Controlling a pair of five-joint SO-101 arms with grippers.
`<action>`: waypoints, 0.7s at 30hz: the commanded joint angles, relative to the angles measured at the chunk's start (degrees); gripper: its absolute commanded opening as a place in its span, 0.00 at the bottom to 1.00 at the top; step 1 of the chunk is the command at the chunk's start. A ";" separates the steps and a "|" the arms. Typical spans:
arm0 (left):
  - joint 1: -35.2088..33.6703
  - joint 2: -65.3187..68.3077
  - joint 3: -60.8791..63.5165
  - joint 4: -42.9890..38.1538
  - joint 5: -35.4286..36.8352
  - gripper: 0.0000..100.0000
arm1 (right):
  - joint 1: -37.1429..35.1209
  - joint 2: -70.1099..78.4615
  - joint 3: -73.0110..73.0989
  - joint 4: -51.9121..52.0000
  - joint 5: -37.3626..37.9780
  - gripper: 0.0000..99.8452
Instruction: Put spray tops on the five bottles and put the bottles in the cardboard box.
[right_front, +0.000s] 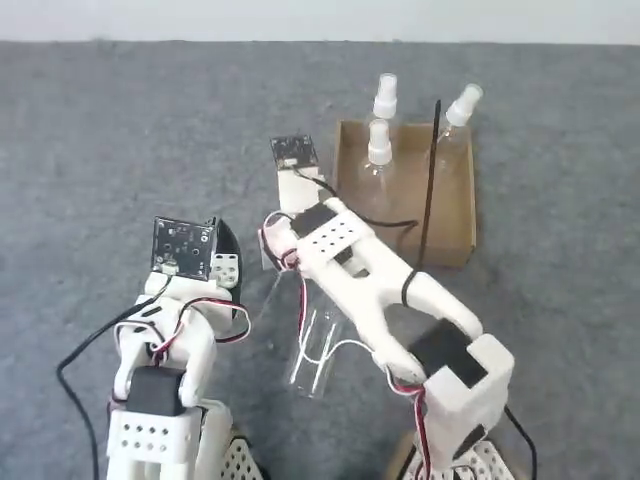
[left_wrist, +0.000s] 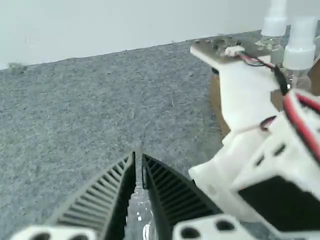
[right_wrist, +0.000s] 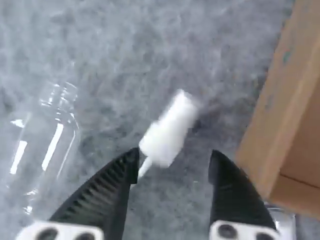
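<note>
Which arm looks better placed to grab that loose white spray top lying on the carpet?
Right. Its open right gripper hangs directly over the spray top, one finger on either side. The left gripper is shut, with bare carpet ahead of it.

I count three capped bottles (right_front: 384, 97) (right_front: 379, 143) (right_front: 462, 105), one cardboard box (right_front: 455, 250). Two uncapped bottles (right_front: 318, 350) (right_front: 283, 300) lying on the table (right_front: 120, 130). I see one loose spray top (right_wrist: 167, 130).

Capped bottles (right_front: 379, 150) in box (right_front: 455, 250) — spray top (right_wrist: 167, 132) beside
</note>
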 joint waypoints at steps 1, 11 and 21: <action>-0.26 -0.79 -0.92 -1.49 -0.26 0.01 | -1.27 -2.15 -3.78 2.33 -0.53 0.19; -0.26 -0.79 -0.92 -1.49 -0.26 0.01 | -0.04 -18.15 -3.43 16.31 3.52 0.19; -0.26 -0.79 -0.92 -1.49 -0.26 0.01 | 4.44 -31.08 10.37 25.45 19.52 0.19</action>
